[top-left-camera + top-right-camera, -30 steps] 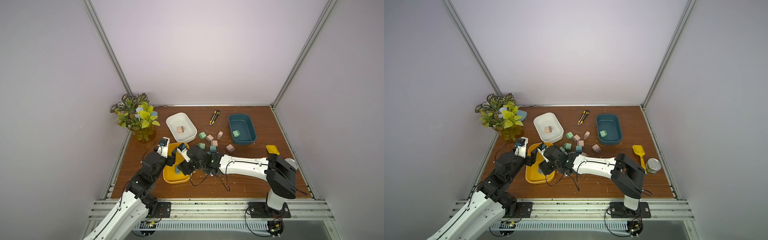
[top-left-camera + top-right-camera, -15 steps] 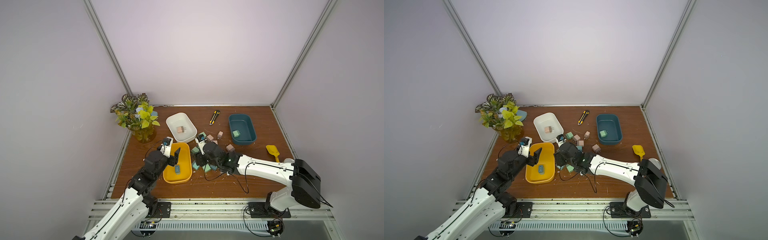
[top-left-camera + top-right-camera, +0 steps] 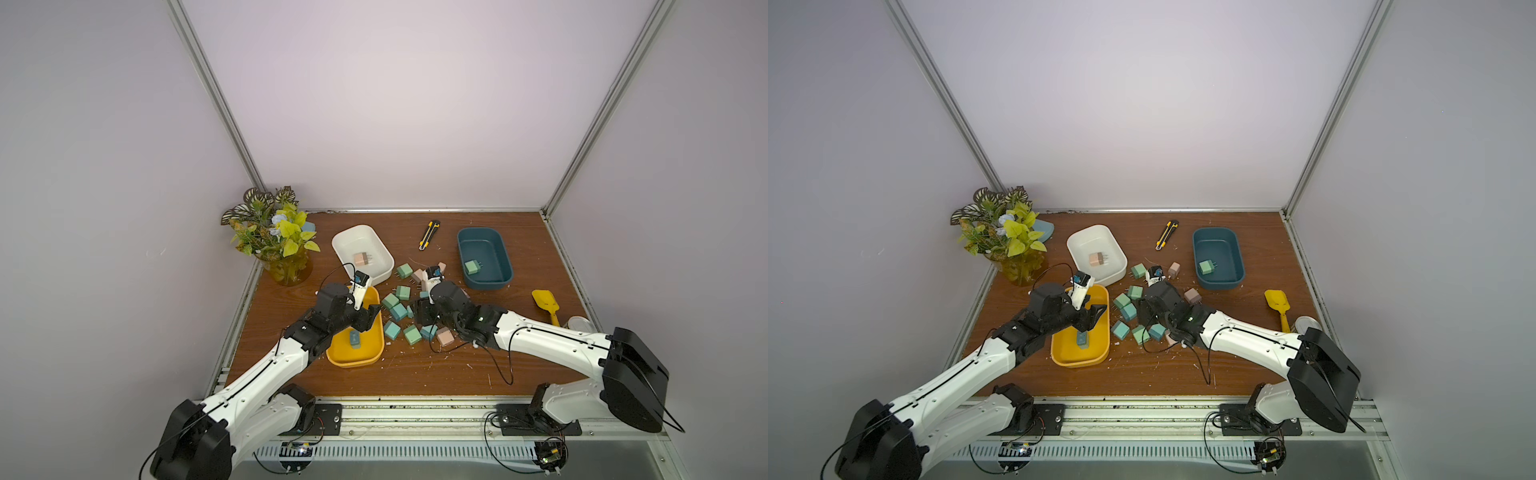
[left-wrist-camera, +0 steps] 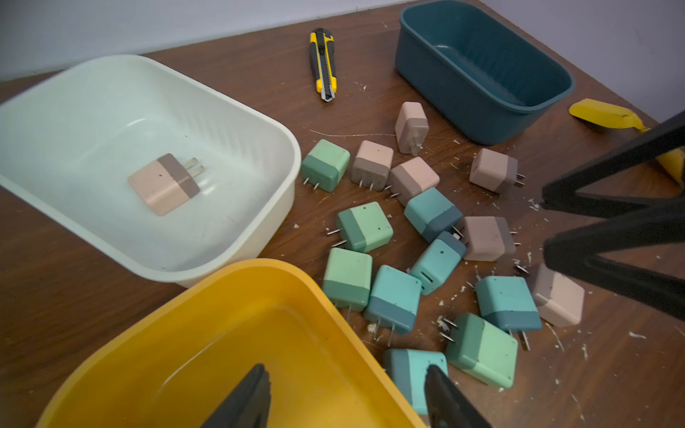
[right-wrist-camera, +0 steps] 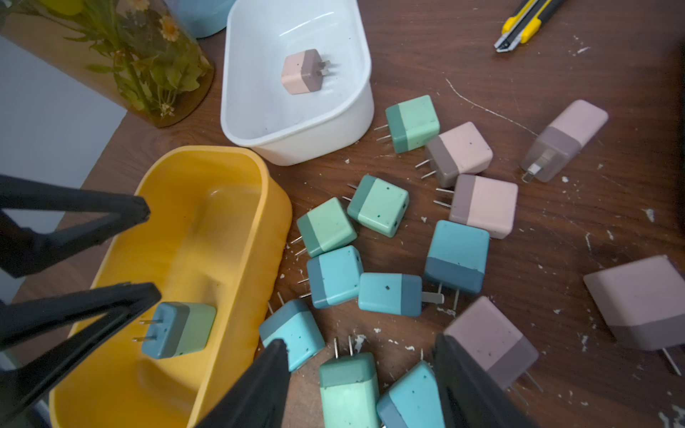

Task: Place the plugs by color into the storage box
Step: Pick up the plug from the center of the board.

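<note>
Several pink, teal and mint plugs lie loose on the brown table between three boxes. The yellow box holds one teal plug. A pink plug sits in the white box, and a mint plug in the dark teal box. My left gripper is open and empty over the yellow box's rim. My right gripper hangs open over the pile, above a mint plug and a teal plug, gripping neither.
A yellow-black utility knife lies at the back between the white and teal boxes. A vase of plants stands at the back left. A yellow scoop and a round can sit at the right edge. White scraps litter the table.
My right gripper has pulled away from the yellow box to the right and now hangs over the loose pile. The left gripper stays by the yellow box, shifted slightly.
</note>
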Controlling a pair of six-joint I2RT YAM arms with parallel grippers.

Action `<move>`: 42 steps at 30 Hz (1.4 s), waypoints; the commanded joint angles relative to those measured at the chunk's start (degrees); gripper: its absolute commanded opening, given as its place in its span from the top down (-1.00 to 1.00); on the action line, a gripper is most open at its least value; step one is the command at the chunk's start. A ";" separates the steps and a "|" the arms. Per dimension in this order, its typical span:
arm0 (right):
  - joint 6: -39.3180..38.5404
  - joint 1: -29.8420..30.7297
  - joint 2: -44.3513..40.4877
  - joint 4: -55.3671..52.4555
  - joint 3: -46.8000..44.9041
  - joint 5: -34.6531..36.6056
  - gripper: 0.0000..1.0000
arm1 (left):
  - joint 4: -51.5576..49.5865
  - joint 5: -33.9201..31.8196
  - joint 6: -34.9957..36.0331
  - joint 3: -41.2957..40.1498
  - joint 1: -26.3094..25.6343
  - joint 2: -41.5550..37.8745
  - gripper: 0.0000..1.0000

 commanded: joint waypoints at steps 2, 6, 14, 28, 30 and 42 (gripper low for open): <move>3.31 -2.60 -2.41 0.09 -2.78 -3.19 -0.34 | 3.99 5.37 -0.61 1.99 -1.31 2.56 -0.30; 3.96 -3.59 -3.25 0.60 -4.81 -4.49 -0.33 | 6.10 5.39 -0.49 3.05 -2.60 5.35 -0.29; 3.54 -4.21 -3.73 -0.42 -5.76 -3.40 -0.33 | 4.67 4.56 2.67 8.07 -6.80 14.00 -0.29; 4.45 -5.79 -11.55 -1.51 -12.02 1.38 -0.31 | 2.95 5.03 5.40 16.07 -9.50 28.26 -0.14; 4.64 -6.04 -12.89 -1.71 -12.85 1.65 -0.31 | 1.74 4.47 6.46 17.48 -10.11 29.95 -0.12; 4.78 -7.01 -14.45 -1.72 -14.92 1.32 -0.31 | -6.42 3.80 13.58 26.53 -12.57 39.04 -0.02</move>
